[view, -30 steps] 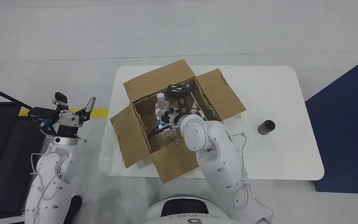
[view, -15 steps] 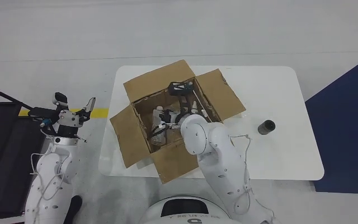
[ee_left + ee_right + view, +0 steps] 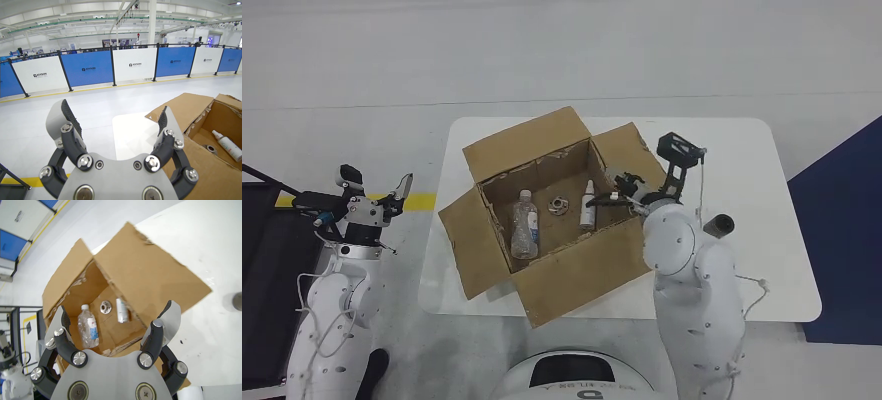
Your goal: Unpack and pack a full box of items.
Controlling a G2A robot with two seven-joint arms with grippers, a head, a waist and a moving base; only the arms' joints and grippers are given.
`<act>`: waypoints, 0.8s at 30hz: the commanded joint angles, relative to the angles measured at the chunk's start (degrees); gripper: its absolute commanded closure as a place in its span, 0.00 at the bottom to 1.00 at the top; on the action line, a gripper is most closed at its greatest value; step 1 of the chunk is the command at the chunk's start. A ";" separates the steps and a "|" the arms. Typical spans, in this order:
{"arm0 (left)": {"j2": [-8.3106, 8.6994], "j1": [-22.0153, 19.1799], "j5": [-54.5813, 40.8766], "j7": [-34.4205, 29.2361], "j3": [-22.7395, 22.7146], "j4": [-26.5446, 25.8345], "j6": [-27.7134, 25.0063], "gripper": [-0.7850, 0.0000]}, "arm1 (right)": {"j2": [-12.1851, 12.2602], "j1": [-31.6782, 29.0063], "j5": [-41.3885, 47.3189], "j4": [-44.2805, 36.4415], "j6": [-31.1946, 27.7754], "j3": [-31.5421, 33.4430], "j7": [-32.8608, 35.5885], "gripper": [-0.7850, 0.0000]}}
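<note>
Out of the box (image 3: 527, 145) came my right claw (image 3: 116, 306), open and empty above its edge, my left claw (image 3: 114, 105) open too, while the water bottle (image 3: 526, 224) lay inside, light, probably slippery, best pinched mid-body.

Open cardboard box (image 3: 542, 150) on the white table (image 3: 742, 160), flaps splayed. Inside lie a clear bottle (image 3: 525, 225), a metal flange (image 3: 559, 206) and a white spray bottle (image 3: 588, 206). A dark cylinder (image 3: 719, 226) sits well apart. The right gripper (image 3: 625, 190) hovers over one flap — the left gripper (image 3: 374, 182) hangs off the table.
</note>
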 commanded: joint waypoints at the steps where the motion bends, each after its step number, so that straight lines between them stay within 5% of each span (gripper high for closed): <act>1: 0.00 0.00 0.00 0.00 0.00 0.00 0.00 0.00 | 0.19 -2.36 0.49 -1.52 1.95 4.03 -0.23 0.00; 10: 0.00 0.00 0.00 0.00 0.00 0.00 0.00 0.00 | 0.66 -9.34 8.86 -3.97 8.61 21.85 -0.98 0.00; 16: 0.00 0.00 0.00 0.00 0.00 0.00 0.00 0.00 | 0.69 -8.82 6.26 2.34 9.53 25.23 -1.66 0.00; 21: 0.00 0.00 0.00 0.00 0.00 0.00 0.00 0.00 | 0.33 -5.99 3.59 7.80 9.38 25.91 -1.50 0.29; 24: 0.00 0.00 0.00 0.00 0.00 0.00 0.00 0.00 | -0.07 -4.82 2.81 9.05 9.25 26.33 -1.37 0.34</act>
